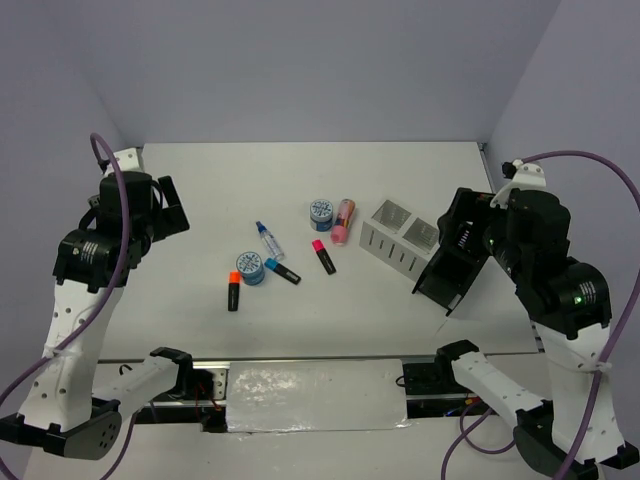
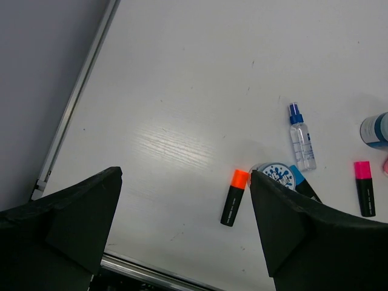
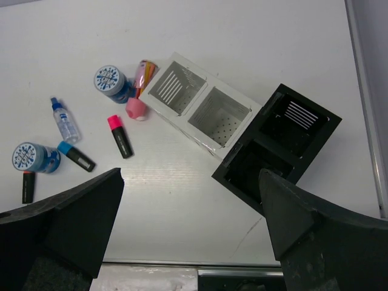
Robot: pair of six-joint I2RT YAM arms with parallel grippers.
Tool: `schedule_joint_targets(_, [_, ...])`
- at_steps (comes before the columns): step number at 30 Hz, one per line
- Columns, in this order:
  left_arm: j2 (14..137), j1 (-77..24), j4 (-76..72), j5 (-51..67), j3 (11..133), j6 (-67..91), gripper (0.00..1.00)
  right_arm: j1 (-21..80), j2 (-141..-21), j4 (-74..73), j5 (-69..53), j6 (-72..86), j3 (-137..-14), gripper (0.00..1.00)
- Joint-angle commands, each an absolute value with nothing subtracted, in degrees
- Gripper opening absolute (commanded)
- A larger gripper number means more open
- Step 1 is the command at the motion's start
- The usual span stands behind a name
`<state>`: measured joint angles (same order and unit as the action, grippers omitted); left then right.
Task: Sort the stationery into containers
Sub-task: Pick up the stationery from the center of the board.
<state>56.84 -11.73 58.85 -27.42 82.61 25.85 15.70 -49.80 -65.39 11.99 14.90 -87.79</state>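
The stationery lies mid-table: orange-capped highlighter [image 1: 233, 290], blue tin [image 1: 250, 267], blue-capped highlighter [image 1: 282, 271], clear bottle [image 1: 268, 240], pink-capped highlighter [image 1: 323, 256], second blue tin [image 1: 321, 213] and pink tube [image 1: 343, 220]. The white two-compartment box [image 1: 403, 236] stands to their right, with the black box [image 1: 445, 285] against its near right end. Both boxes look empty in the right wrist view, white box [image 3: 179, 119] and black box [image 3: 267, 130]. My left gripper [image 1: 165, 215] is open and empty, high at the far left. My right gripper [image 1: 465, 225] is open and empty above the black box.
The left wrist view shows the orange highlighter [image 2: 234, 197], a tin [image 2: 276, 174] and the bottle [image 2: 301, 138] on bare white table, with the table's left rail [image 2: 79, 91] beyond. Grey walls close in the back and sides.
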Motion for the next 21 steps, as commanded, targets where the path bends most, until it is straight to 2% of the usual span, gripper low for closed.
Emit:
schedule_joint_targets(1, [55.72, -11.95, 58.36, -29.71, 82.35, 26.46, 0.99, 15.38, -49.13, -64.25, 11.69, 14.85, -89.30, 1.00])
schedule_joint_targets(6, [55.81, -11.95, 60.46, -32.51, 81.83, 28.64, 0.99, 15.38, -50.01, -62.58, 8.27, 13.98, -88.51, 1.00])
schedule_joint_targets(10, [55.64, -11.95, 61.61, -32.87, 80.60, 30.58, 0.99, 16.60, -50.62, -55.56, -5.05, 17.39, -81.58, 1.00])
schedule_joint_targets(12, [55.72, -11.95, 62.22, -32.87, 79.98, 32.24, 0.99, 22.29, -53.34, -50.90, -5.02, 21.96, -78.85, 1.00])
schedule_joint_targets(13, [55.90, -11.95, 62.57, -32.78, 79.89, 32.78, 0.99, 26.50, -54.65, -49.41, -2.40, 23.10, -78.49, 1.00])
schedule_joint_targets(14, [56.33, -11.95, 63.71, -32.87, 80.07, 33.48, 0.99, 35.07, -58.41, -47.05, 3.37, 24.42, -78.49, 1.00])
schedule_joint_targets(17, [57.21, -11.69, 65.99, -33.05, 80.94, 36.12, 0.99, 44.18, -66.07, -43.52, 8.07, 25.66, -80.24, 1.00])
schedule_joint_targets(21, [58.18, -11.25, 69.16, -33.66, 83.58, 39.80, 0.99, 55.25, -84.61, -37.36, 12.03, 24.09, -87.59, 1.00])
